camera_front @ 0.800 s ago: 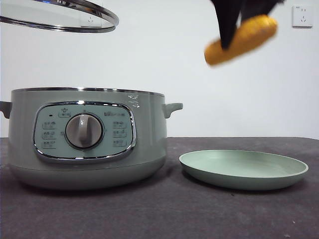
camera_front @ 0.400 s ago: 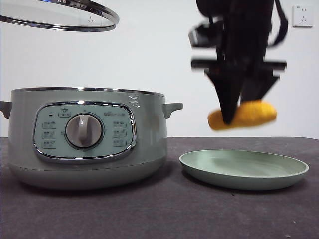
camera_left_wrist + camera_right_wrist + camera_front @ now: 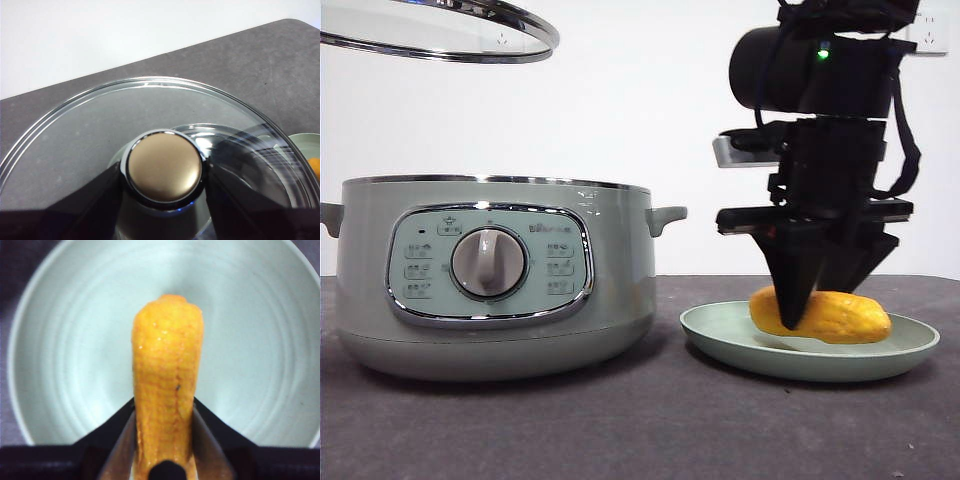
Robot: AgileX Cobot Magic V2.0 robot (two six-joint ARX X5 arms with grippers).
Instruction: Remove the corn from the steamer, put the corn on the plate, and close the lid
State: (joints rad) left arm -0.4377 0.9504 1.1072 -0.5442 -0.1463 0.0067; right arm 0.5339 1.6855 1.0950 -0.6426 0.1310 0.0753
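The corn [image 3: 840, 318] [image 3: 167, 375] lies low in the pale green plate [image 3: 810, 360] [image 3: 75, 340], at the right of the front view, and seems to rest on it. My right gripper [image 3: 815, 300] [image 3: 165, 440] reaches down from above and is shut on the corn, one jaw on each side. The sage-green steamer [image 3: 490, 280] stands open at the left. My left gripper [image 3: 163, 182] is shut on the lid's knob [image 3: 163, 167] and holds the glass lid [image 3: 440, 30] [image 3: 75, 140] high above the steamer, a little tilted. The steamer's inside is hidden.
The steamer and the plate stand side by side on a dark grey table [image 3: 620, 420], with a narrow gap between them. A white wall with a socket [image 3: 930, 35] is behind. The right arm's black body fills the space above the plate.
My right gripper has come straight down with the corn, from high above the plate to the plate's surface. The lid and the steamer have not moved.
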